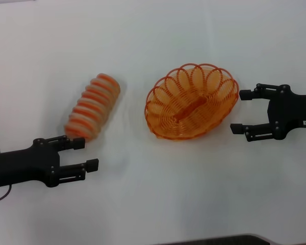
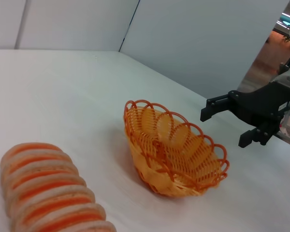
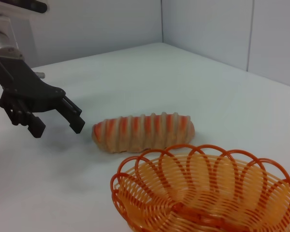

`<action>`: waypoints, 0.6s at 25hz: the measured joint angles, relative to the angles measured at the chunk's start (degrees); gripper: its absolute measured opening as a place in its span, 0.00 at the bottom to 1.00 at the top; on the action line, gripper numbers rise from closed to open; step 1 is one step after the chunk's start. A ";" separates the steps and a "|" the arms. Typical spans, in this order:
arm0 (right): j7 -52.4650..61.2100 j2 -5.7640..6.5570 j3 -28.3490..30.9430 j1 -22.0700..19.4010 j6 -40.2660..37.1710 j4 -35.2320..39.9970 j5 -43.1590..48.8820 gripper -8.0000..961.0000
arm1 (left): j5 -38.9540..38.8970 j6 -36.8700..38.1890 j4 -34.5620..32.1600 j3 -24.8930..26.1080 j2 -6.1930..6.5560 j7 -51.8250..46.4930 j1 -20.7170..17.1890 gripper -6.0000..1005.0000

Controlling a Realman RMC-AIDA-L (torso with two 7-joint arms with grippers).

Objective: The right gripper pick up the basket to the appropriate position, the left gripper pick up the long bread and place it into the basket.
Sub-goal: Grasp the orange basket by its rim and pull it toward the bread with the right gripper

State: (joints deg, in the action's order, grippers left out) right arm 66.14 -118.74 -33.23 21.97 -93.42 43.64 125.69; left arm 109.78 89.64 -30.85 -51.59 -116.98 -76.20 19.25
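The orange wire basket [image 1: 191, 101] sits on the white table at centre; it also shows in the left wrist view [image 2: 173, 150] and the right wrist view [image 3: 208, 191]. My right gripper [image 1: 239, 111] is open just right of the basket's rim, not touching it; it also shows in the left wrist view [image 2: 224, 125]. The long bread [image 1: 93, 106] lies at an angle left of the basket, also in the left wrist view [image 2: 48, 191] and the right wrist view [image 3: 142, 131]. My left gripper [image 1: 87, 154] is open just below the bread's near end, and shows in the right wrist view [image 3: 55, 123].
The white table [image 1: 158, 204] spreads all round. A dark edge shows at the bottom of the head view [image 1: 219, 240]. Pale wall panels stand behind the table in the wrist views [image 2: 208, 38].
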 joint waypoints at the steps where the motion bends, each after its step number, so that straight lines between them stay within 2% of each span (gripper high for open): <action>1: 0.12 -0.01 -0.01 0.00 0.00 -0.01 0.01 0.97 | 0.00 0.00 0.00 0.06 0.00 0.00 0.00 0.76; 15: 1.32 -0.09 1.23 0.23 0.09 -0.14 0.32 0.96 | -0.20 -0.20 0.00 1.10 -0.09 0.00 -0.22 0.76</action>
State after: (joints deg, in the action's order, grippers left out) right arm 67.46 -118.83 -32.00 22.20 -93.33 43.50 126.01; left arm 109.57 89.45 -30.85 -50.48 -117.07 -76.20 19.03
